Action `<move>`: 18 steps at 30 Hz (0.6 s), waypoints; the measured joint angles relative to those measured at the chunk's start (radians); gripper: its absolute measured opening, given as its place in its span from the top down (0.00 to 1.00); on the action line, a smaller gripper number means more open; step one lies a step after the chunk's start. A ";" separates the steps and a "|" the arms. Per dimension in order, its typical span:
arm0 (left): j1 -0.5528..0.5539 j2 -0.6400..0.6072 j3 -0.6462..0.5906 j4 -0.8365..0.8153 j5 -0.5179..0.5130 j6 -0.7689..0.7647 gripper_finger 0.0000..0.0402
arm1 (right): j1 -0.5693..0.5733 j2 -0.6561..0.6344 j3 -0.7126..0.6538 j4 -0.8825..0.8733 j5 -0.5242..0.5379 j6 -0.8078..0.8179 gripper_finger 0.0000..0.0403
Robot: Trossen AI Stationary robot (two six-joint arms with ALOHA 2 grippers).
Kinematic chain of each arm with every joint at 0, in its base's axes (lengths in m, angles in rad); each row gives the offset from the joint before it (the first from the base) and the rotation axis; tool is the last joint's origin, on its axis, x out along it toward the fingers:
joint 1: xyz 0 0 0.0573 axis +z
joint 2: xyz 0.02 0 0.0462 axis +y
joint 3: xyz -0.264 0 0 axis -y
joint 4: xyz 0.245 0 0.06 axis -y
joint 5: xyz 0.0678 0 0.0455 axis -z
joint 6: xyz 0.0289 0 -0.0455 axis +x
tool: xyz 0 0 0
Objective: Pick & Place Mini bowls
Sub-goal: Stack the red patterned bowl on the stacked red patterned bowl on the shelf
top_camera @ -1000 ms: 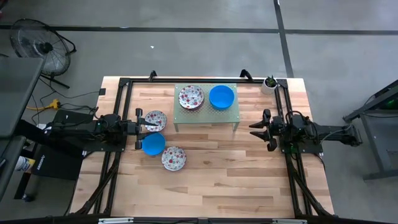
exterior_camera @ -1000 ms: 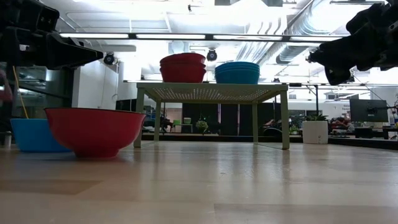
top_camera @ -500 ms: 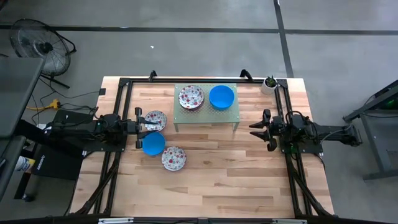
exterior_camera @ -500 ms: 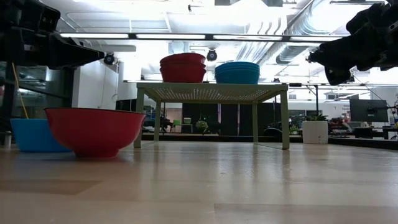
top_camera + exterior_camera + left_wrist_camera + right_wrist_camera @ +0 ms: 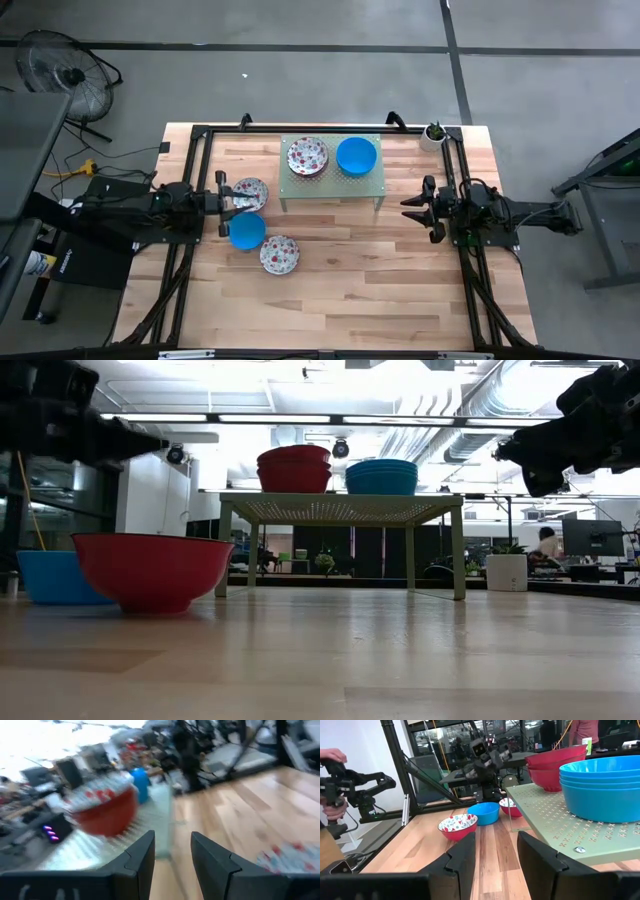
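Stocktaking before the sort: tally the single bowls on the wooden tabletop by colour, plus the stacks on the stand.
White red-speckled round bowls: 2
Plain blue round bowl: 1
Bowl stacks on the pale green perforated stand: 2, speckled stack and blue stack
Total: 3 single bowls, 2 stacks

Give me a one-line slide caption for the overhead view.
Two bowl stacks sit on the green stand, three mini bowls beside the left gripper, right gripper waiting opposite.

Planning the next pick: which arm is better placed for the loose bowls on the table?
Left. Its tool sits beside the floral bowl and blue bowl; the right tool waits across the stand, away from them.
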 joint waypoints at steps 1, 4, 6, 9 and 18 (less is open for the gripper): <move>0.000 0.011 0.020 -0.004 -0.019 0.003 0.69 | 0.000 0.000 0.000 0.000 0.000 0.000 0.67; 0.000 0.060 0.077 -0.070 -0.072 0.000 0.69 | 0.000 0.000 0.000 0.000 0.000 0.000 0.67; 0.000 0.111 0.114 -0.114 -0.101 -0.017 0.69 | 0.000 0.000 0.000 0.000 0.000 0.000 0.67; 0.000 0.195 0.186 -0.182 -0.154 -0.066 0.69 | 0.000 0.000 0.000 0.001 0.000 0.000 0.67; 0.042 0.459 0.433 -0.477 -0.265 -0.184 0.69 | 0.000 0.000 0.000 0.002 0.000 0.000 0.67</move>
